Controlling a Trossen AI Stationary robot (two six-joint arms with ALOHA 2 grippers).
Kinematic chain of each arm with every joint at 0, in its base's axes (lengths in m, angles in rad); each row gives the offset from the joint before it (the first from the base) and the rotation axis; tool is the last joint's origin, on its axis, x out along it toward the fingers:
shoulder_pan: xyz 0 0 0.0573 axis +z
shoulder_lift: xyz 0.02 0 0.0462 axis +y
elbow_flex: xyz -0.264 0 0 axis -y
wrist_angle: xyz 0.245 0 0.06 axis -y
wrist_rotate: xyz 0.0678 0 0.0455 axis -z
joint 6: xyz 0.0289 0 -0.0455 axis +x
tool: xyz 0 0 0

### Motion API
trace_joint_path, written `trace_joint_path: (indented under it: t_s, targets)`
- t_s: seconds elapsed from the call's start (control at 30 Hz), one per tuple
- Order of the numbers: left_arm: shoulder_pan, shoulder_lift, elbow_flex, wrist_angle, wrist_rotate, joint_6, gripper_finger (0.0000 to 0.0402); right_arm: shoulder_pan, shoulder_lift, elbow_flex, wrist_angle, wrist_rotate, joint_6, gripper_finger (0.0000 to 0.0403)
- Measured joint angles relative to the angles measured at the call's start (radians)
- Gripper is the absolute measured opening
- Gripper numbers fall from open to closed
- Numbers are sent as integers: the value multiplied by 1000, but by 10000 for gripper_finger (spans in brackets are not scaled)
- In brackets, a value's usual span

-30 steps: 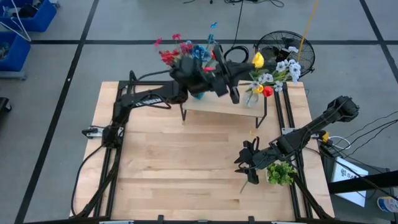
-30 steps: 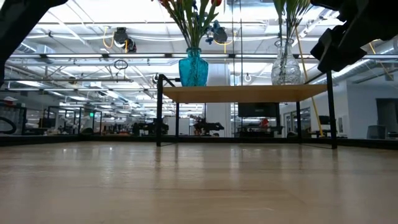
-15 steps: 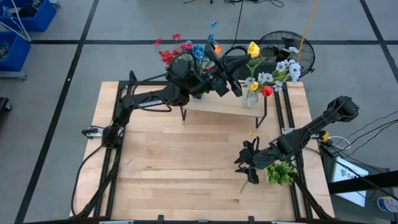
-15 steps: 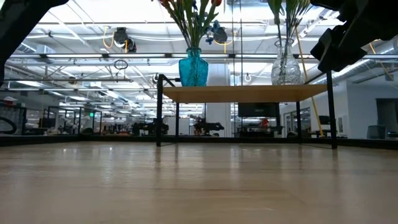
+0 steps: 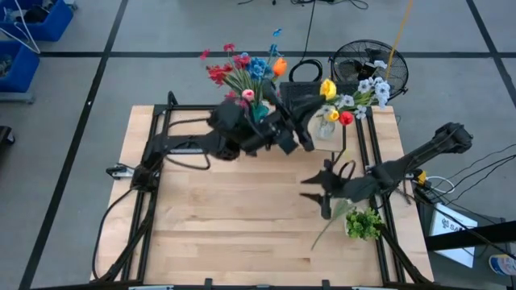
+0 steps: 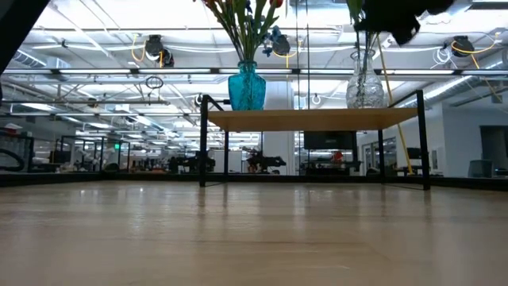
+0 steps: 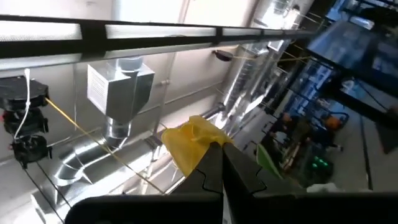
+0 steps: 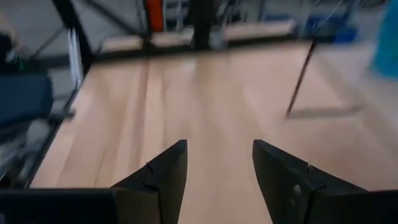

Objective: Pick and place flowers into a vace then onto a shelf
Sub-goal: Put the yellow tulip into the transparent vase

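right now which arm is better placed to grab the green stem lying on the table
Right. Its open gripper is close to the stem; the left gripper is shut, up by the shelf.

overhead, table-level, both show shelf (image 5: pixel 290 138)

A big open robotics lab: exposed ceiling ducts (image 7: pixel 118 106), strip lights overhead, distant workstations (image 6: pixel 95 155), grey taped floor (image 5: pixel 64 97).
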Motion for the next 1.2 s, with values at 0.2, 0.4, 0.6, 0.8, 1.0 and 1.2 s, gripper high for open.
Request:
trace_joint_path:
  t_s: [0.2,0.4,0.6,0.8,1.0,1.2]
  targets:
    - [-82,-16,-1,-17,-253,252,1,-18,-170,0,9,182,-149,173]
    - [-153,-50,1,-7,-345,272,1,-65,-317,0,41,264,-331,173]
    - [-171,-58,1,-87,-261,21,1,-127,-386,0,167,387,-502,173]
    - [-109,-20,-1,-134,-139,-32,1,-147,-390,0,275,384,-577,173]
    - [-34,-23,-17,-130,-109,-62,0,-145,-382,0,278,384,-568,173]
    - [24,-21,-20,-160,15,-68,0,-147,-372,0,282,500,-633,173]
